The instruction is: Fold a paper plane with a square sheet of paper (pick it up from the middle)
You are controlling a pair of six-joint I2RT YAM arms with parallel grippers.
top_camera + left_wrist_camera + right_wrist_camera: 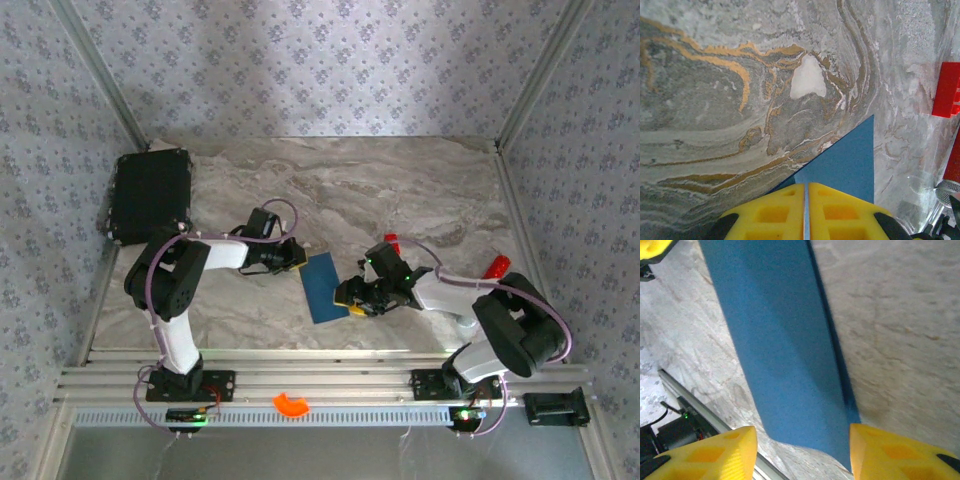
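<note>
The dark blue sheet of paper [324,287] lies folded into a narrow strip at the table's middle, between the two grippers. My left gripper [296,258] is shut on the sheet's upper left edge; in the left wrist view a thin blue edge runs between the closed yellow fingers [770,212], and a blue triangle of paper [847,162] spreads beyond them. My right gripper [353,296] stands open at the sheet's lower right corner. In the right wrist view the blue paper [782,350] stretches away between the spread yellow fingertips [730,447].
A black rectangular case [150,195] lies at the far left. Two small red blocks [392,241] [497,266] sit behind the right arm; one red block [946,90] appears at the left wrist view's right edge. An orange curved piece [291,404] rests on the front rail.
</note>
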